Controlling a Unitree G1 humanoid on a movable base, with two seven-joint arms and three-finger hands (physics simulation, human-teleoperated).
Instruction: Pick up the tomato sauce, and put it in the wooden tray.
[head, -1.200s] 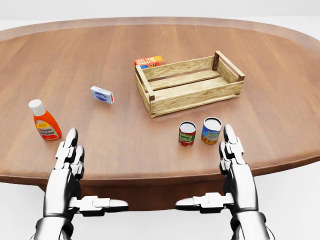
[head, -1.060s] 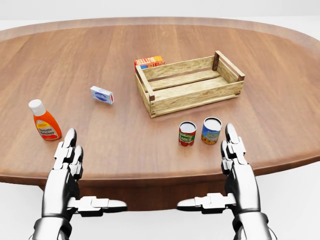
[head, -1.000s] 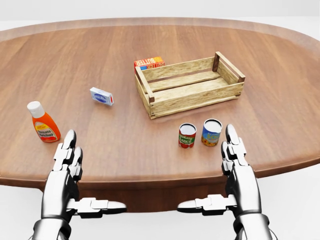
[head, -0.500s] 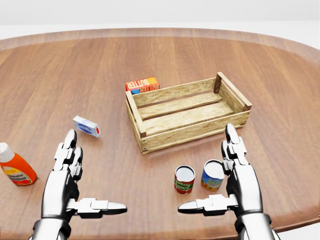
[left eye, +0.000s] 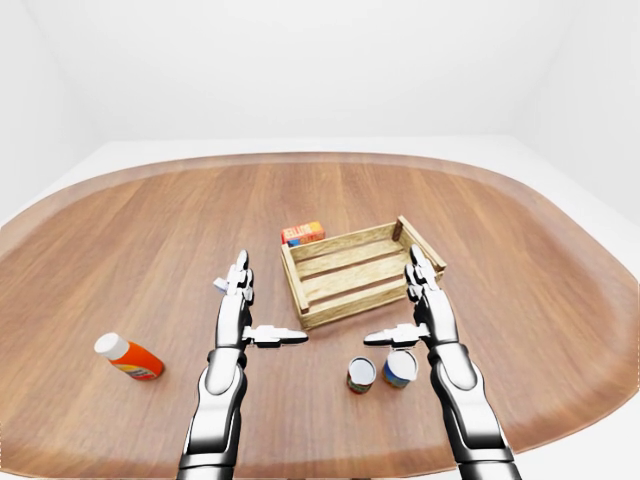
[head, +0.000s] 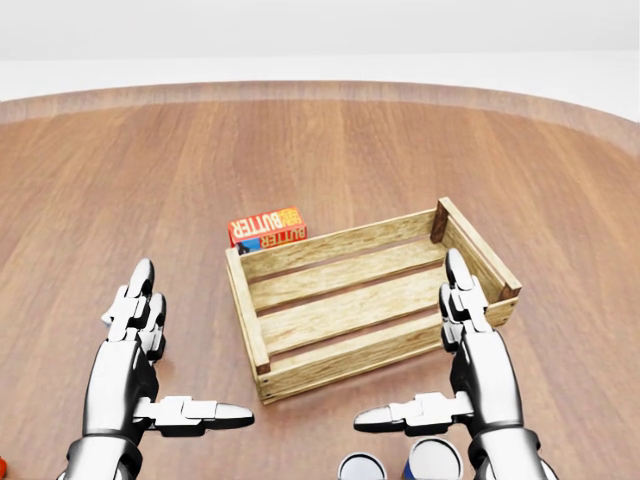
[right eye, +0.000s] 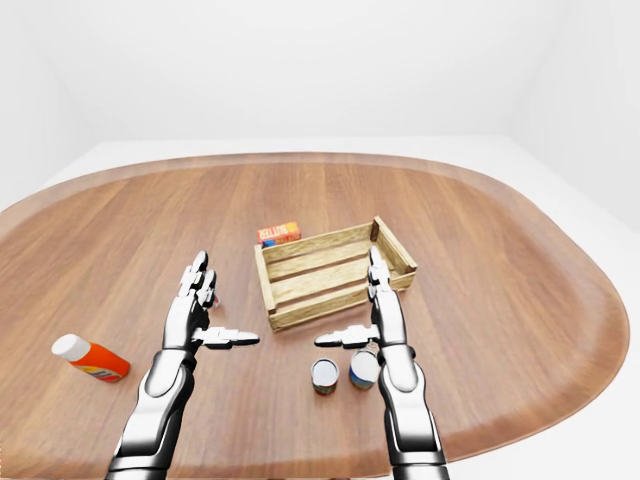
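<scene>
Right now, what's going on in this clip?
A humanoid stands at a wooden table, both hands raised with fingers spread, holding nothing. The left hand and right hand hover either side of the empty wooden tray. The tomato sauce can stands untouched beside a blue can, below the tray in the left-eye view. A butter box sits above the tray and an orange bottle lies far left.

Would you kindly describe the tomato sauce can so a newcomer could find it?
Start at the wooden tray mid-table. Two small cans stand just below it in the left-eye view. The tomato sauce is the left one, with a red and green label; its neighbour is blue.
</scene>
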